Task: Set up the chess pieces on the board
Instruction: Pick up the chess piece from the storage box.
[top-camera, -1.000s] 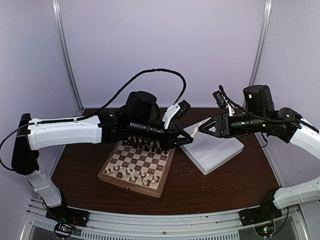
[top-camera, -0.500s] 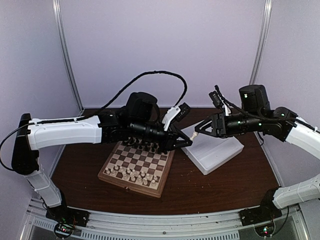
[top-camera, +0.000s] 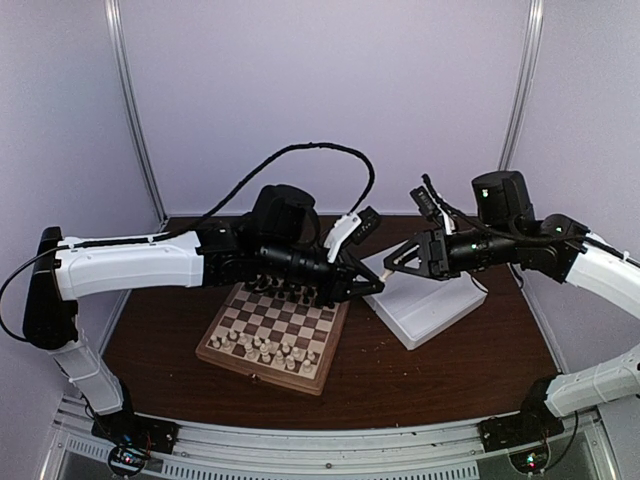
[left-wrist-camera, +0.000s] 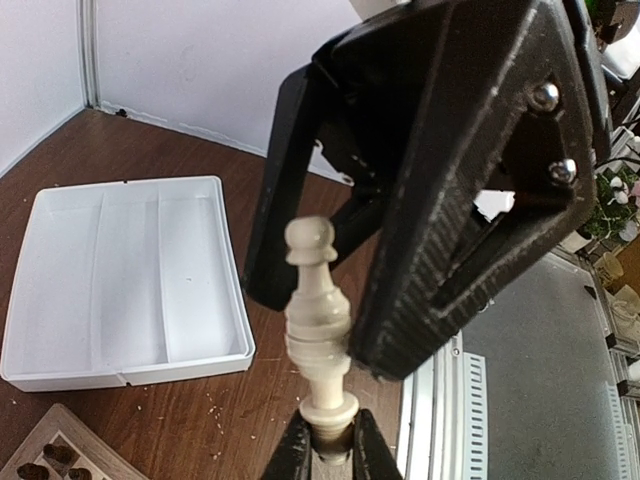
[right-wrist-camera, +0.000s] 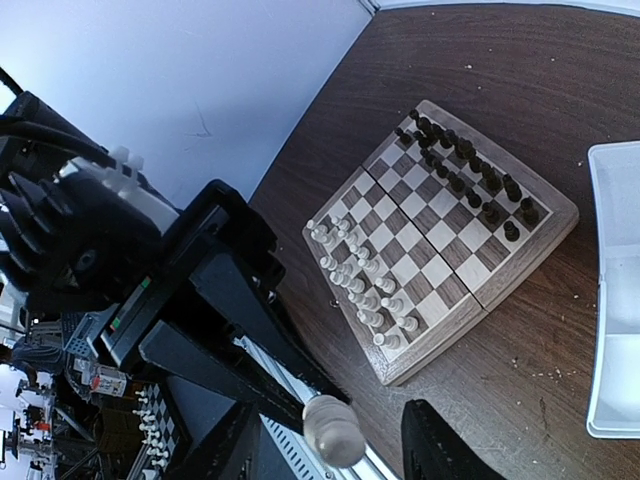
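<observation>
**Left gripper (left-wrist-camera: 330, 446) pinches a cream chess piece (left-wrist-camera: 318, 320) by its foot**

Closed tight on the base, it holds the piece out beyond its fingertips, in the air between the board (top-camera: 262, 364) and the white tray (top-camera: 440, 306). Right gripper (top-camera: 391, 267) meets it nose to nose. Its jaws are parted, one finger on either side of the piece's knobbed upper half, with a gap showing. On the board, other cream pieces (right-wrist-camera: 360, 282) crowd one side and dark pieces (right-wrist-camera: 470, 172) line the opposite one.

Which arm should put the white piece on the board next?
The left. The left gripper is shut on the base of the piece, while the right gripper stands open around its top.
</observation>
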